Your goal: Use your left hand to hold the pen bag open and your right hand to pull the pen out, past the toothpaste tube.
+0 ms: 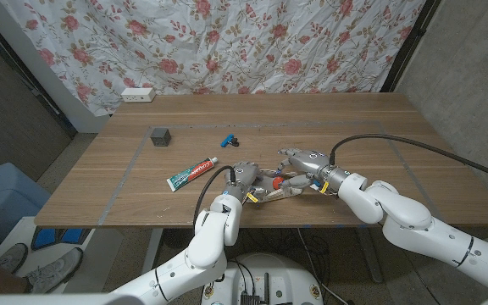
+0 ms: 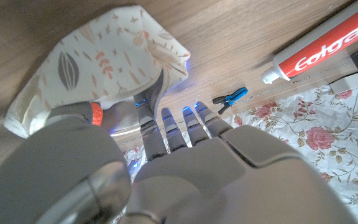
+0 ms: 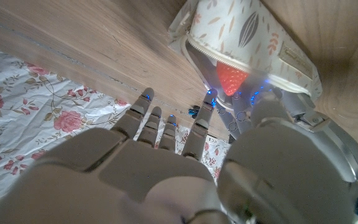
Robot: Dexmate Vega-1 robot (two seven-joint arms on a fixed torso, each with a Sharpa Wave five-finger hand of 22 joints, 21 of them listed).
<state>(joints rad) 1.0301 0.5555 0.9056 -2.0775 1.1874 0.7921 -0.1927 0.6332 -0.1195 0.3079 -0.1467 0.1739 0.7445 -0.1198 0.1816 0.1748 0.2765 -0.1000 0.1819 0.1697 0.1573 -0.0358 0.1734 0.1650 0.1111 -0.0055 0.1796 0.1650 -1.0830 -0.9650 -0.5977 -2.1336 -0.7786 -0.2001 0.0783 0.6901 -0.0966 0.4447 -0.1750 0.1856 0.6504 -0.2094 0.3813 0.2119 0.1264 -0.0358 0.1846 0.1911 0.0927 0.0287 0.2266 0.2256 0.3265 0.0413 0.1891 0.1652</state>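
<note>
Low centre of the head view: pen bag (image 1: 271, 188) lying on the wooden table (image 1: 379, 135) between the two hands, near the front edge; left hand (image 1: 241, 176) set against the bag's left end, seemingly to pin the fabric and keep the mouth apart, though whether fingers actually pinch the cloth cannot be told; in the left wrist view, fingers (image 2: 178, 127) reaching up beside the bag (image 2: 98, 59), straight and slightly apart, thumb side pressed near an orange tip (image 2: 96, 114) at the bag's edge; right hand (image 1: 305, 161) poised at the bag's right end, placed there presumably for reaching in; in the right wrist view, fingers (image 3: 143, 107) spread and extended, holding nothing visible, with the bag's zipped mouth (image 3: 253, 53) gaping at upper right and something red (image 3: 231, 77) showing inside; whether that red shape is the pen cannot be told; pen body hidden within the bag. Toothpaste tube (image 1: 192, 174) lying left of the bag, apart from it, angled, cap toward the bag; dark cube (image 1: 160, 135) and small blue clip (image 1: 230, 137) further up the frame; white power strip (image 1: 138, 95) at the table's far left edge.
</note>
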